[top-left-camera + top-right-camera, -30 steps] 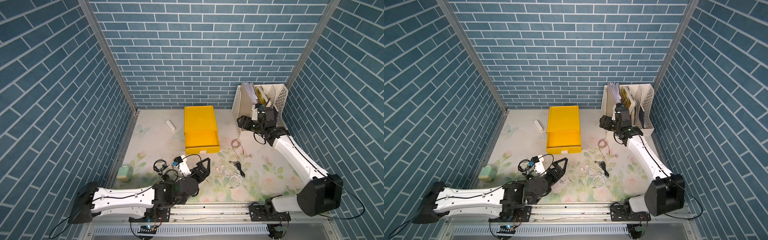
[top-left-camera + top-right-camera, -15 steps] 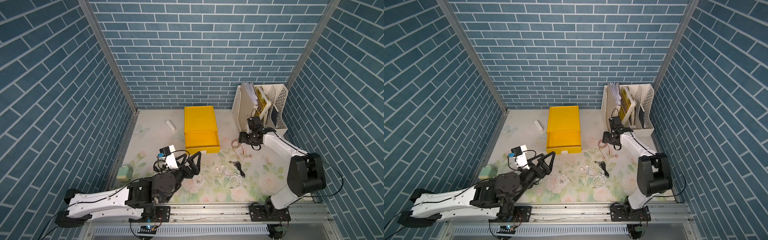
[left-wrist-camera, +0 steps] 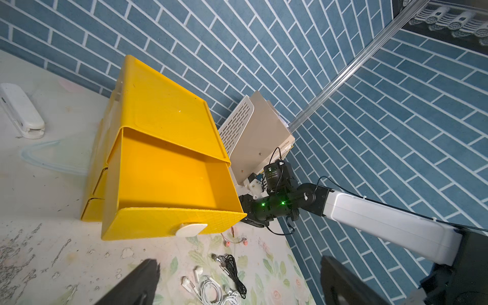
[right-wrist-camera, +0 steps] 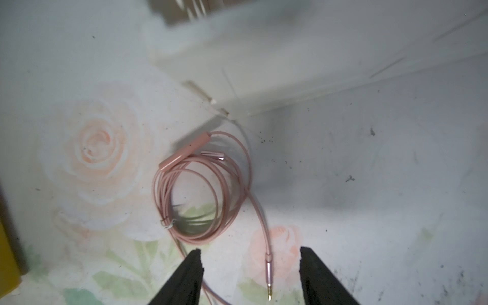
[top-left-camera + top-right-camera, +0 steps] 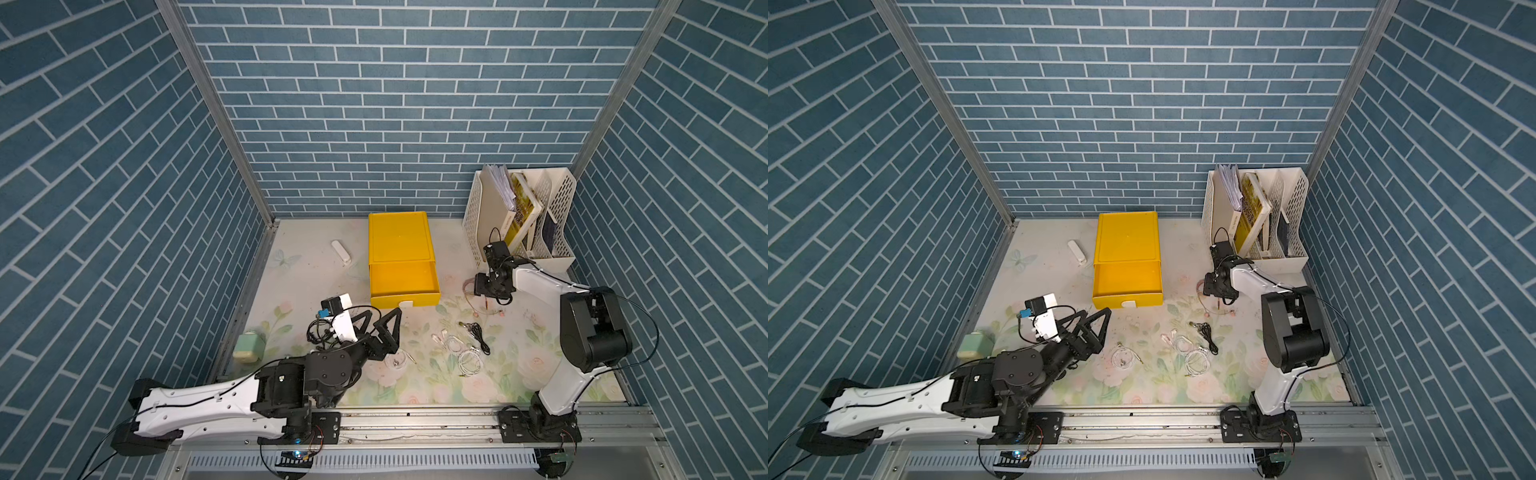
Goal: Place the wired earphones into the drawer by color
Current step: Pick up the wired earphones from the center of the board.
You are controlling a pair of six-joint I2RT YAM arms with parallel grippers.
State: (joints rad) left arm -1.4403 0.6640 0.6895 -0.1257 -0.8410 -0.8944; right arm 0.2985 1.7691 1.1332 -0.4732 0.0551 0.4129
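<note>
The yellow drawer (image 5: 405, 298) (image 5: 1127, 300) (image 3: 158, 221) stands pulled out and looks empty. To its right, pink wired earphones (image 5: 482, 302) (image 4: 200, 190) lie coiled on the mat. My right gripper (image 5: 484, 287) (image 4: 249, 253) hovers low over them, open, with only the pink plug between its fingers. Black earphones (image 5: 478, 334) (image 3: 233, 269) and white earphones (image 5: 465, 357) (image 3: 211, 290) lie near the front middle. Another white coil (image 5: 397, 361) (image 5: 1123, 358) lies just in front of my left gripper (image 5: 382, 316) (image 3: 237, 264), which is wide open and holds nothing.
A white file rack (image 5: 557, 216) with books stands at the back right, close behind my right arm. A small white stick-shaped object (image 5: 340, 251) lies left of the drawer. A pale green item (image 5: 248, 347) sits at the left edge.
My right arm came down from beside the file rack to the pink earphones and its jaws narrowed. My left arm drew back and to the left, still wide open.
</note>
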